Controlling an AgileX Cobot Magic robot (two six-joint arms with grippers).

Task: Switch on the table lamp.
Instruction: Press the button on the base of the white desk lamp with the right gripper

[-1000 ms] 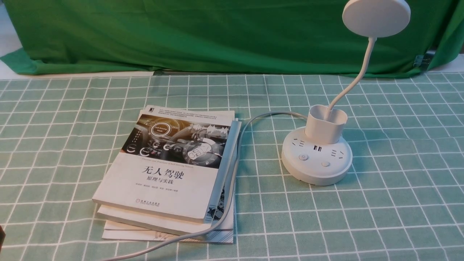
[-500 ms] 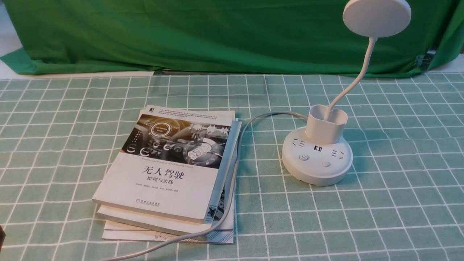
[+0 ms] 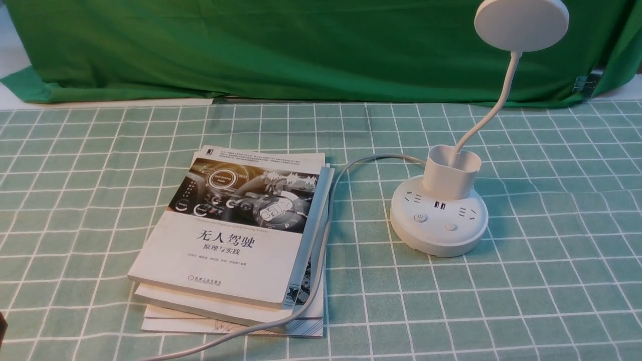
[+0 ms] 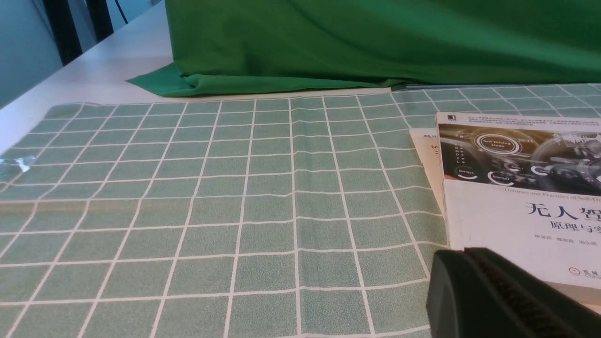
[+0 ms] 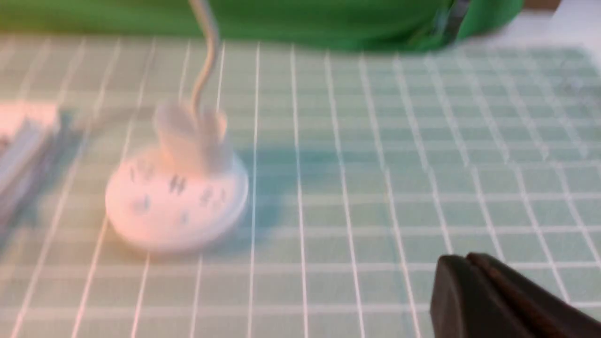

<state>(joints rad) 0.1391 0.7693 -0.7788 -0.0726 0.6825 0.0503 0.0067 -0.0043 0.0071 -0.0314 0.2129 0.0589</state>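
The table lamp (image 3: 439,238) is smooth, matt white plastic. The tablecloth (image 3: 551,281) and green backdrop (image 3: 301,50) are soft matt cloth. The top book (image 3: 225,250) has a slightly glossy paper cover.

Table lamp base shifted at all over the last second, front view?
No. The table lamp base sits on the same tablecloth grid squares, with the same gap to the book stack.

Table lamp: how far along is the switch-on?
Done: nothing visible; the table lamp casts no glow and nothing touches its buttons. In hand: the right claw, shut and empty, faces it from well clear in its blurred wrist view; the left claw sits shut by the books. Left: reach, press a button, confirm light.
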